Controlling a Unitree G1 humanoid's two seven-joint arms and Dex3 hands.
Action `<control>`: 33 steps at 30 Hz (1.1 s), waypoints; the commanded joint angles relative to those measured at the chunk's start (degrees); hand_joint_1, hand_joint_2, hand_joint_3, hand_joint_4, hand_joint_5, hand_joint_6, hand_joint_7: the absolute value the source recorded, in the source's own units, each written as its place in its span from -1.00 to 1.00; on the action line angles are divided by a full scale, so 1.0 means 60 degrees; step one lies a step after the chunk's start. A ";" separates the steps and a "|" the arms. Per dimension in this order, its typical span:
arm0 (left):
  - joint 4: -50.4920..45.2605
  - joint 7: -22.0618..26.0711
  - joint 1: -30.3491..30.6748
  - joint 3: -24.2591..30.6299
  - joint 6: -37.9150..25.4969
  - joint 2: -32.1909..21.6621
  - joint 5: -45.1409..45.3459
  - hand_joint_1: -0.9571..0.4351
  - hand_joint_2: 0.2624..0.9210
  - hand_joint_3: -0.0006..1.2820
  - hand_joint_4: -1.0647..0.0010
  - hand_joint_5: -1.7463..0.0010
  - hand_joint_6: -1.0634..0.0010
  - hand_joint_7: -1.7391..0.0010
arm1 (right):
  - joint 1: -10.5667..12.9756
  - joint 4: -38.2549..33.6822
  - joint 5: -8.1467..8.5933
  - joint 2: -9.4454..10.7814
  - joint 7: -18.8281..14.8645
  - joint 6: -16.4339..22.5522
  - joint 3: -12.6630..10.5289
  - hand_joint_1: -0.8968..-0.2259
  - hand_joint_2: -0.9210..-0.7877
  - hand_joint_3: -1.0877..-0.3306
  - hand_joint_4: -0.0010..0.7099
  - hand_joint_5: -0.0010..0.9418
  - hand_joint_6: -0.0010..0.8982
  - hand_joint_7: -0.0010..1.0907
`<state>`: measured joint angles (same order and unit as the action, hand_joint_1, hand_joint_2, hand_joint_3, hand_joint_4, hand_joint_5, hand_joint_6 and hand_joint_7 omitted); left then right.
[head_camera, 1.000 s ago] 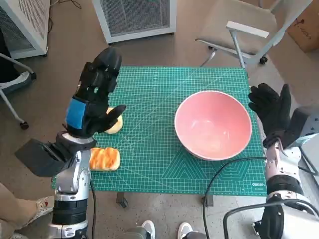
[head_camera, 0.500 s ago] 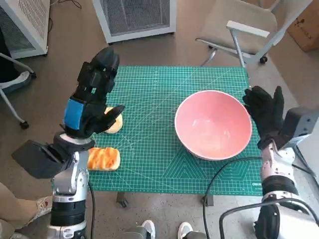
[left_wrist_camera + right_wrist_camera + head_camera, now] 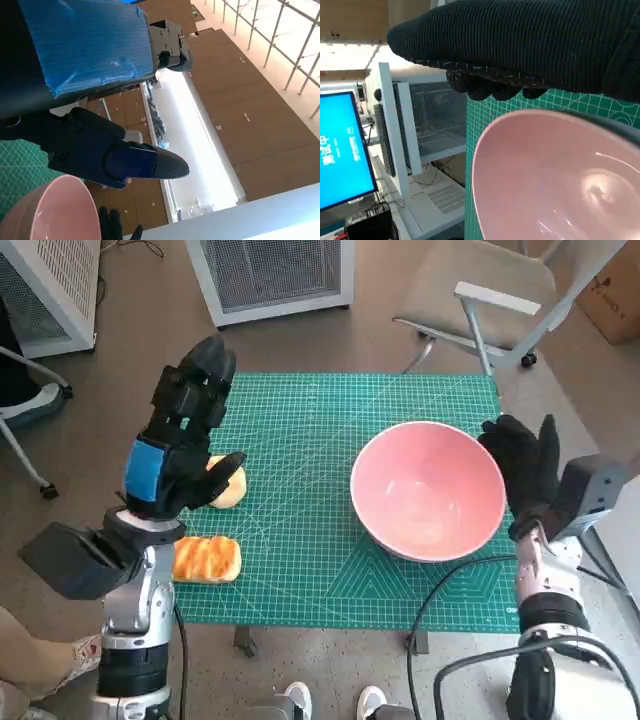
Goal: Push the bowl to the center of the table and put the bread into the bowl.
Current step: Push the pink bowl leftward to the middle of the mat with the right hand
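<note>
On the left side of the green cutting mat [image 3: 330,510] that covers the table, a loaf of bread [image 3: 207,559] with a striped golden crust lies near the front edge, close to the left forearm. Just behind it, a second, rounder bun [image 3: 230,487] is partly hidden under the left hand [image 3: 183,435], which is raised above the mat with its fingers stretched out and apart and nothing in its grasp; its thumb reaches across the bun, though whether it touches it cannot be told. The left wrist view shows those black fingers [image 3: 130,160] reaching out well away from the bowl, free of any object. Further right, the pink bowl [image 3: 427,490] stands upright and empty on the right half of the mat, off from the middle. At its right side the right hand [image 3: 524,467] in the knitted glove is held open, fingers spread upward, just beside the bowl's rim, and holds nothing; the right wrist view shows the glove close over the rim.
</note>
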<state>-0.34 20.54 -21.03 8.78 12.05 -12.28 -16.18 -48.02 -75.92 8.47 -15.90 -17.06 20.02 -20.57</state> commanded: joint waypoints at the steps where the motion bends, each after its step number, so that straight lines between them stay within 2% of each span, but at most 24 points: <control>1: -0.0278 -0.0047 0.0138 0.0050 -0.0089 -0.0123 0.0032 -0.46 1.00 -0.64 0.90 1.00 1.00 0.47 | 0.0104 -0.0124 -0.0134 0.0208 0.0049 -0.0209 0.0056 -0.06 -1.00 -0.04 -0.47 -0.97 -0.35 -0.80; 15: -0.0630 -0.0157 0.0291 0.0073 -0.0299 -0.0229 0.0043 -0.45 1.00 -0.63 0.91 1.00 1.00 0.46 | -0.0066 -0.0107 -0.0155 0.0455 -0.0151 -0.0206 0.0059 -0.04 -1.00 -0.02 -0.42 -0.97 -0.29 -0.81; 22: -0.0742 -0.0238 0.0380 0.0071 -0.0312 -0.0222 0.0106 -0.44 1.00 -0.63 0.90 1.00 1.00 0.44 | -0.0268 -0.0088 -0.0115 0.0701 -0.0244 -0.0199 0.0040 0.02 -1.00 -0.04 -0.42 -0.98 -0.27 -0.82; 33: -0.1186 -0.0422 0.0618 0.0100 -0.0498 -0.0253 0.0145 -0.44 1.00 -0.61 0.89 0.99 1.00 0.45 | -0.0570 -0.0097 -0.0023 0.1175 -0.0280 -0.0201 -0.0070 -0.05 -1.00 -0.03 -0.46 -1.00 -0.29 -0.84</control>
<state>-5.85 18.55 -18.15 9.08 9.62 -13.25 -15.84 -51.43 -75.91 7.86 -10.13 -18.47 19.88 -20.59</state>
